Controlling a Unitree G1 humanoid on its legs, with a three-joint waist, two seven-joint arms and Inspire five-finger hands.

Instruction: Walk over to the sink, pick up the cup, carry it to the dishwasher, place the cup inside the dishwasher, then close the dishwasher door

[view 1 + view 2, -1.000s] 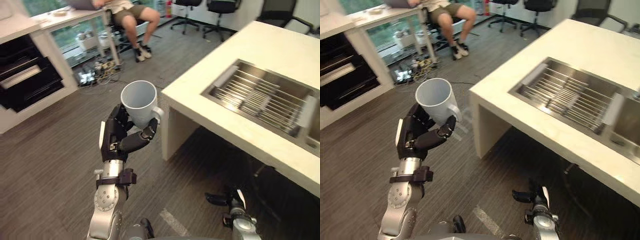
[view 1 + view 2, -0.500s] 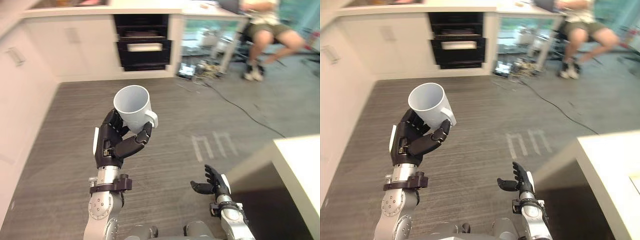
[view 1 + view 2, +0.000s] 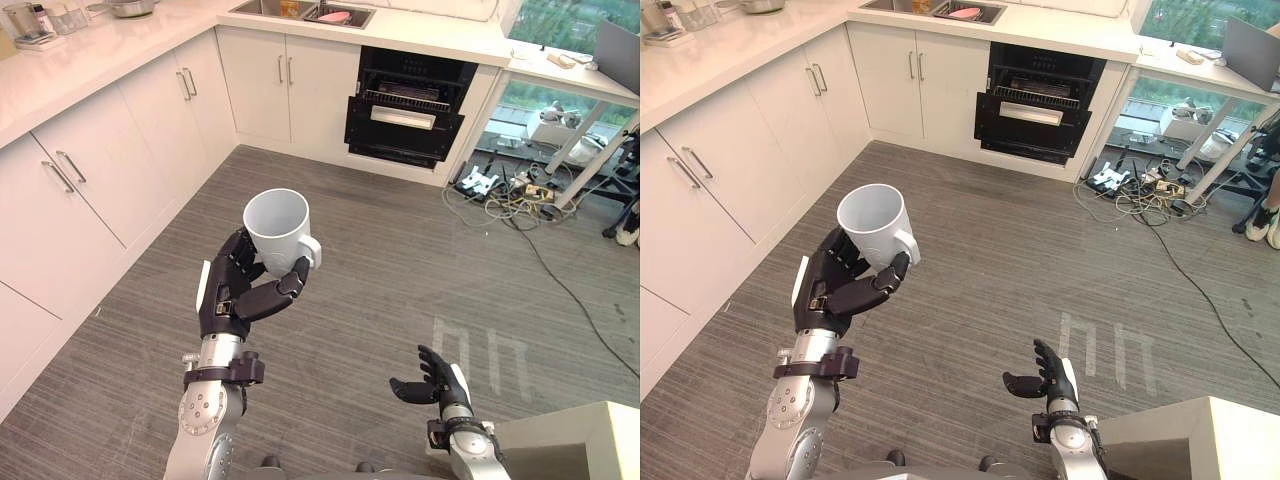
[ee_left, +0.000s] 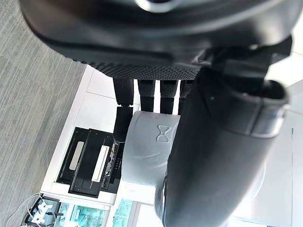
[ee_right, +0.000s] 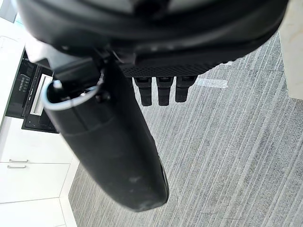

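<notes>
Kitchen floor (image 3: 400, 250), dishwasher (image 3: 405, 115) ahead. Your left hand (image 3: 232, 290) curls round the cup (image 3: 278, 228); your right hand (image 3: 438, 383) is spread.

Left hand (image 3: 230, 292), lower left: black, white side panel, black wrist clamp (image 3: 222, 372), silver-grey forearm (image 3: 205, 420). Right hand (image 3: 437, 380): black, silver wrist.

The base of the cup (image 3: 277, 228) is hidden from you inside the fingers of the left hand (image 3: 232, 292). In the left wrist view the thumb (image 4: 213, 156) covers much of its wall. The dishwasher (image 3: 407, 118) interior is dark, but its rack is visible. The top edge cuts the sink (image 3: 312, 11) in the far counter.
</notes>
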